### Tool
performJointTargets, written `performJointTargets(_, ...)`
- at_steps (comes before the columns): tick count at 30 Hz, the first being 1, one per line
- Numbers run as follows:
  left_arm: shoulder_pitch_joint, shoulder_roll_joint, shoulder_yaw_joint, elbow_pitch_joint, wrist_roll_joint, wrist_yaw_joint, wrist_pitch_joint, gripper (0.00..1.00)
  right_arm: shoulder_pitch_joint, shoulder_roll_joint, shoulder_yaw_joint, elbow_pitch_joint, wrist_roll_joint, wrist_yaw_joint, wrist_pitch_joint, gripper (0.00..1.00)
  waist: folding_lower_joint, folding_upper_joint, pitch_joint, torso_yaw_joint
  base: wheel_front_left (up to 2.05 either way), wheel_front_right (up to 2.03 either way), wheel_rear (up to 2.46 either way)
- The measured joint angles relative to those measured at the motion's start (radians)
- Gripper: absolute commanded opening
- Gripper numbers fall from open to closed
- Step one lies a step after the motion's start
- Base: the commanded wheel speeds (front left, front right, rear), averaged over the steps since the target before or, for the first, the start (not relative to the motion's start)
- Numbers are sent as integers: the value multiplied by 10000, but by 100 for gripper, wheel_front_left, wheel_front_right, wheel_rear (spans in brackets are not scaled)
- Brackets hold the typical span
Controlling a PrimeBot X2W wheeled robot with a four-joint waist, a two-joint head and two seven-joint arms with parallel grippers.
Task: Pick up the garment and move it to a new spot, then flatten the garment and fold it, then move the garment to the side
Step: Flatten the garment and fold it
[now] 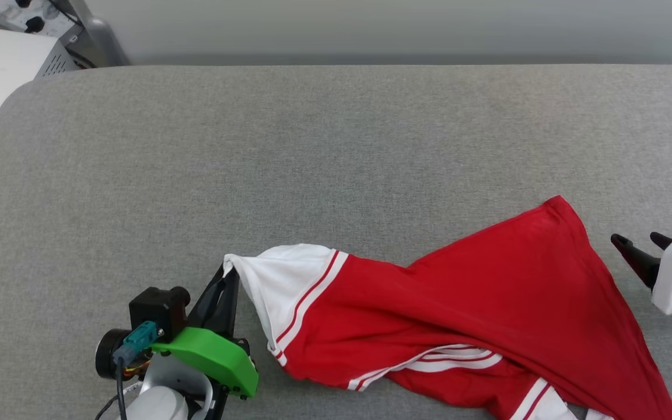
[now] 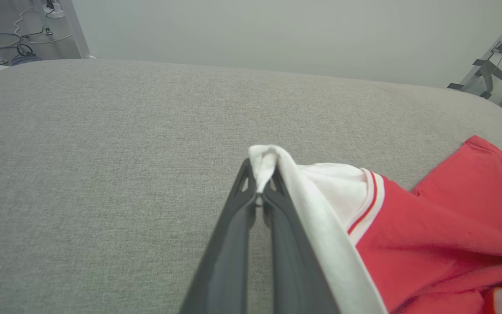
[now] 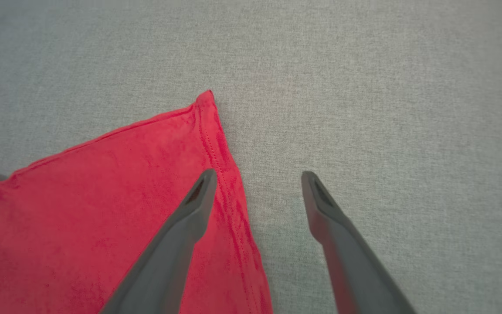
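Now: the garment [image 1: 487, 303] lies on the grey padded surface [image 1: 312, 146], pinched at one sleeve.
It sprawls crumpled across the lower right of the head view, a red corner pointing toward the upper right and a white sleeve [image 1: 280, 280] reaching left. At lower left, the left gripper [image 1: 226, 273] is clamped on that sleeve's edge. Its wrist view shows the same hold up close: white cloth bunched between the closed tips. The right gripper [image 1: 636, 239] sits at the right edge, just beside the red hem. Its own wrist view shows the fingers spread wide and holding nothing — one over the hem, one over bare surface.
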Motion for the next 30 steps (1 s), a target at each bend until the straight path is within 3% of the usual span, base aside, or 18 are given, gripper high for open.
performJointTargets(4,-326,-165,-138,19,73,-88,-42,0,-1064,-384,633,316,667,0,1394,100,0,0,253,315,0,0,0)
performJointTargets(9,-690,-408,-297,71,148,-192,-130,0,-2021,-568,1513,780,805,0,1973,100,0,0,604,657,0,0,0)
performJointTargets(25,-1317,-930,-464,460,336,-418,-453,0,-3286,-1244,3758,2704,2199,21,1588,100,0,0,1760,1453,0,0,0)
performJointTargets(27,-1318,-966,-468,533,336,-443,-481,0,-3458,-1302,3986,2790,2516,19,1831,5,0,-1,1766,1478,0,0,0)
performJointTargets(28,-1318,-976,-464,566,334,-445,-483,0,-3514,-1304,4048,2844,2734,17,1919,0,0,-1,1750,1471,0,0,0)
performJointTargets(30,-1317,-993,-462,617,330,-453,-493,0,-3627,-1342,4165,2917,2968,0,2084,0,0,0,1710,1449,0,0,0)
